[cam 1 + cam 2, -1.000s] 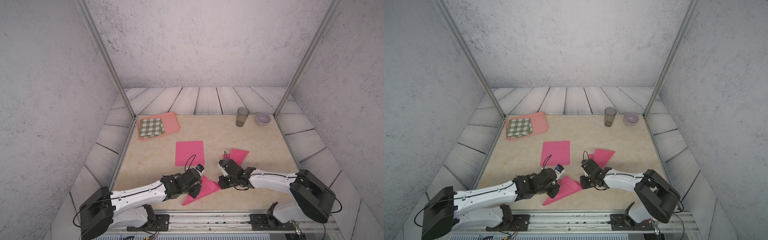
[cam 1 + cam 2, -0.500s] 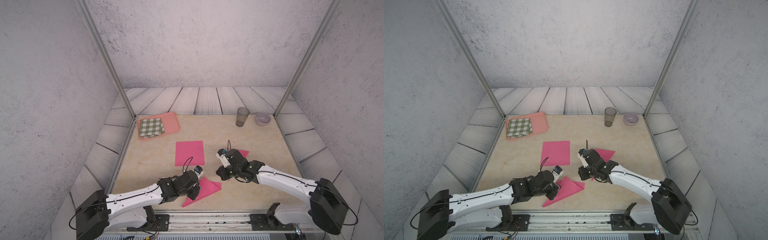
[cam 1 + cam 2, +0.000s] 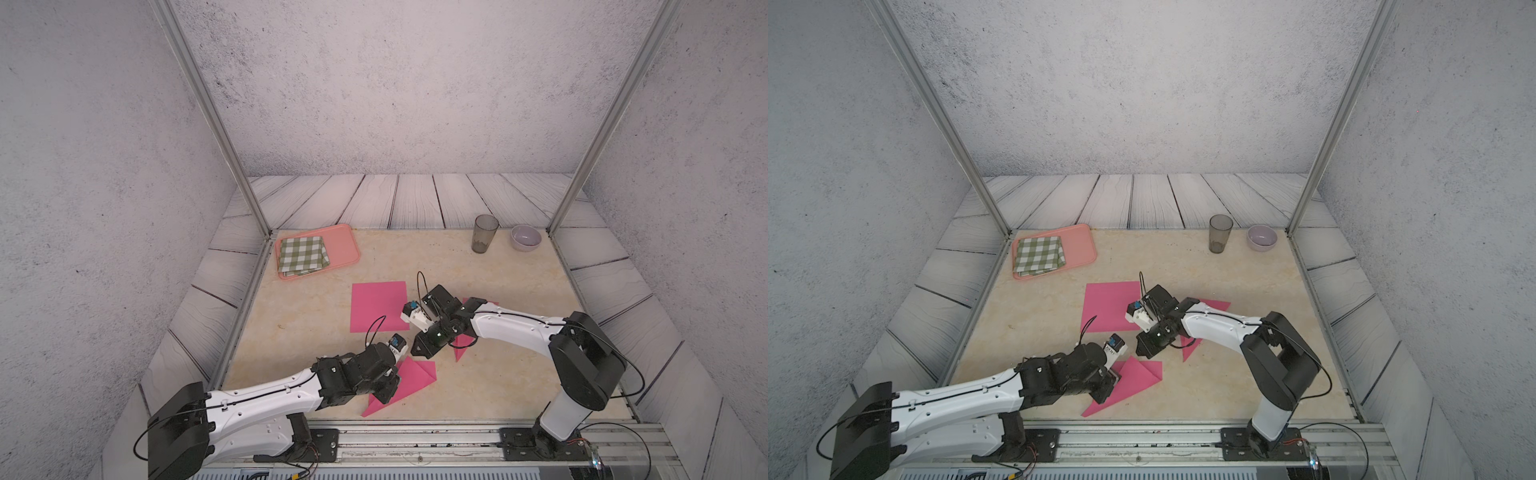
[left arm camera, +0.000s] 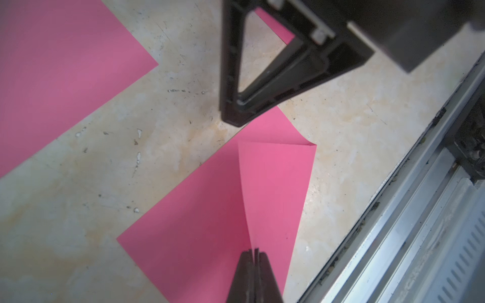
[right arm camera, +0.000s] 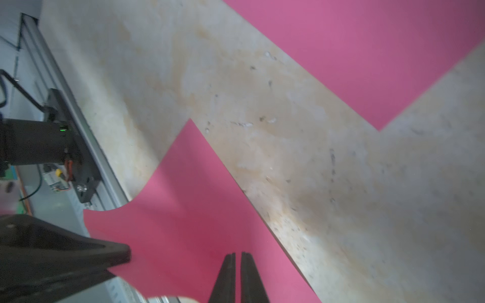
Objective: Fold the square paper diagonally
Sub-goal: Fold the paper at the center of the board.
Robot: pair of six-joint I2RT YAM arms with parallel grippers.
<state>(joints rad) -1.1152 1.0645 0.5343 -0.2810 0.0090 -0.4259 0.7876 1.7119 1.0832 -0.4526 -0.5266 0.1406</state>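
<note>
Near the front edge lies a pink square paper (image 3: 415, 374) (image 3: 1138, 374), one flap (image 4: 275, 183) raised and bent over it. My left gripper (image 4: 254, 251) (image 3: 390, 390) is shut on that flap's edge. Just above the sheet's far corner hangs my right gripper (image 3: 419, 351) (image 5: 237, 254), shut with nothing between its fingers; its tip (image 4: 233, 118) also shows in the left wrist view. A second, flat pink square (image 3: 378, 305) lies mid-table. A pink folded triangle (image 3: 461, 351) sits under the right arm.
At the back left is a salmon tray (image 3: 345, 245) holding a green checked cloth (image 3: 303, 251). A grey tumbler (image 3: 484, 232) and a lilac bowl (image 3: 525, 239) stand at the back right. A metal rail (image 3: 415, 436) runs along the front.
The right arm has risen, its gripper moving back and left off the front paper. The left gripper keeps its hold, and the flap now stands bent over the sheet.
</note>
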